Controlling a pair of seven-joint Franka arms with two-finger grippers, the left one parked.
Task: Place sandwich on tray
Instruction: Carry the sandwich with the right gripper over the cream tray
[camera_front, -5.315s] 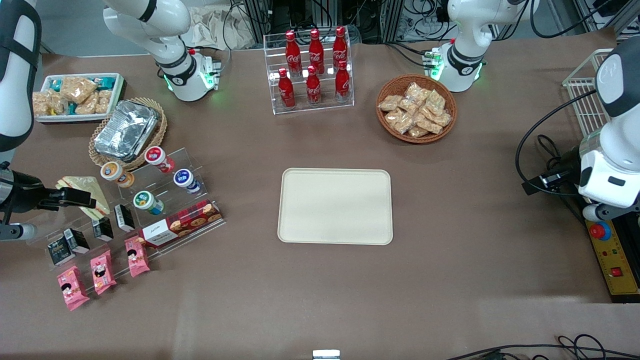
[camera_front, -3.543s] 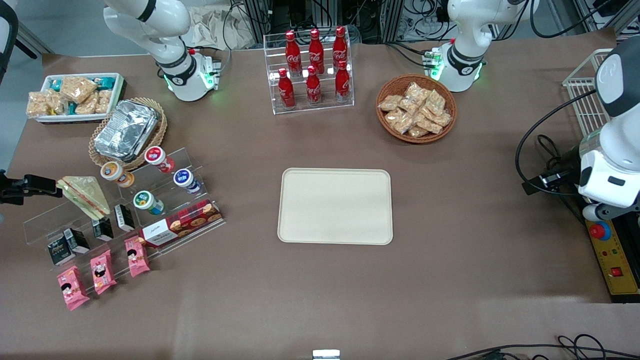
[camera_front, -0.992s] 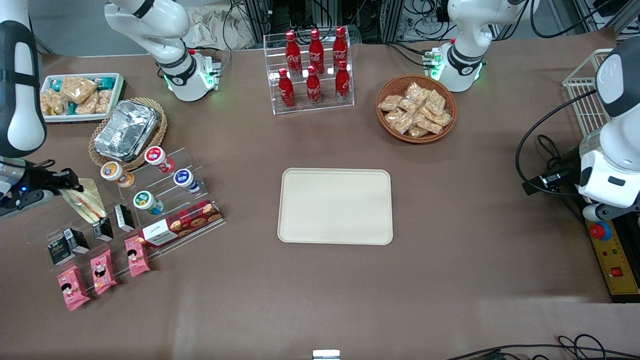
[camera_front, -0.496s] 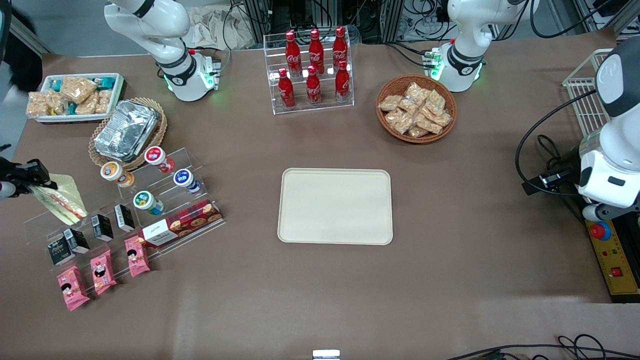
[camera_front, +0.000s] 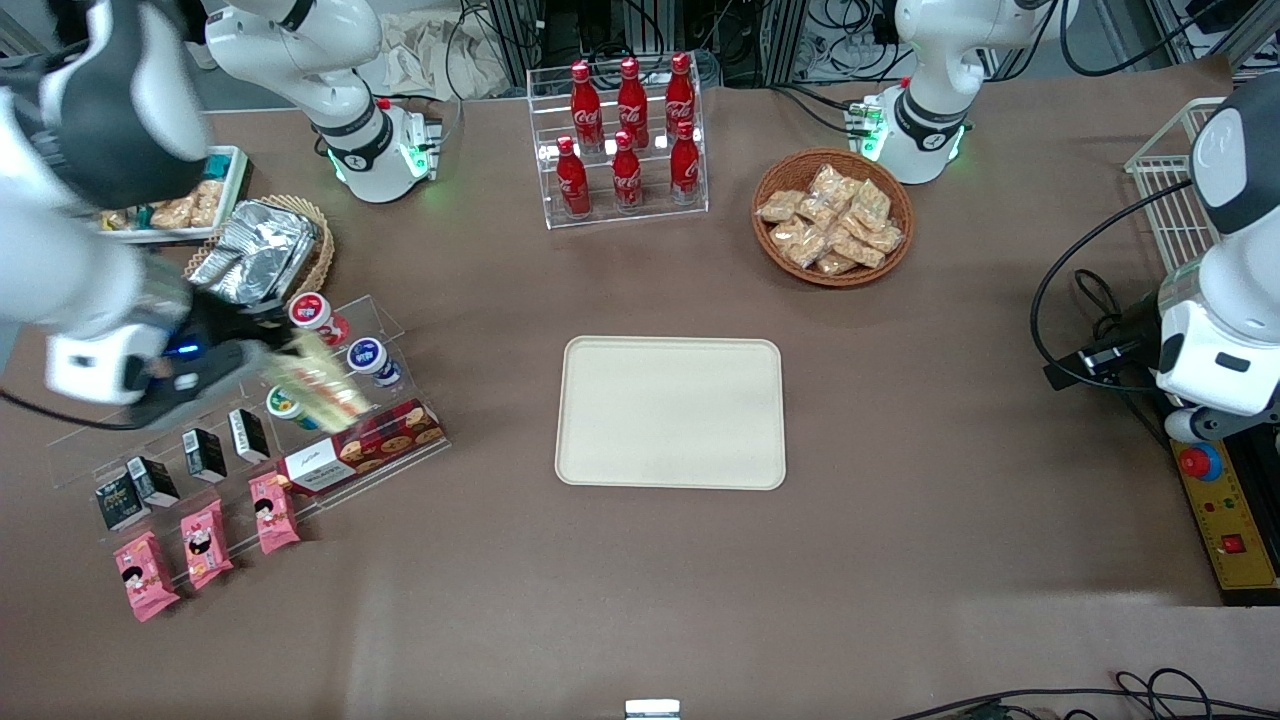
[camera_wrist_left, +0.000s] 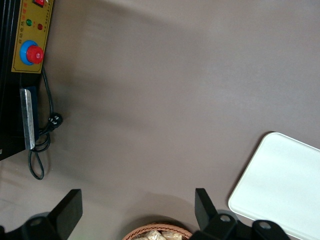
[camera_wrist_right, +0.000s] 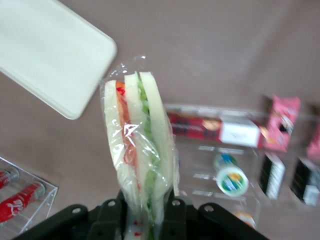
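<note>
Gripping the clear-wrapped triangular wedge sandwich (camera_wrist_right: 140, 145) by its base, the claw (camera_wrist_right: 142, 212) carries it above the tiered acrylic snack stand (camera_front: 250, 410) (clear of the cups), toward the cream-beige rectangular tray (camera_front: 670, 412) lying bare mid-table (camera_front: 900, 550).

The gripper (camera_wrist_right: 141, 212) is cut off by the picture's edge in the right wrist view — only the finger bases show, clamped on the sandwich (camera_wrist_right: 140, 145), whose lower corner sinks between them out of sight. In the front view the gripper (camera_front: 262, 352) and the sandwich (camera_front: 318, 382) are smeared by motion blur. The working arm hides most of the white bin (camera_front: 222, 185) and part of the acrylic stand (camera_front: 385, 325). The tray (camera_wrist_right: 50, 55) runs off-frame.
</note>
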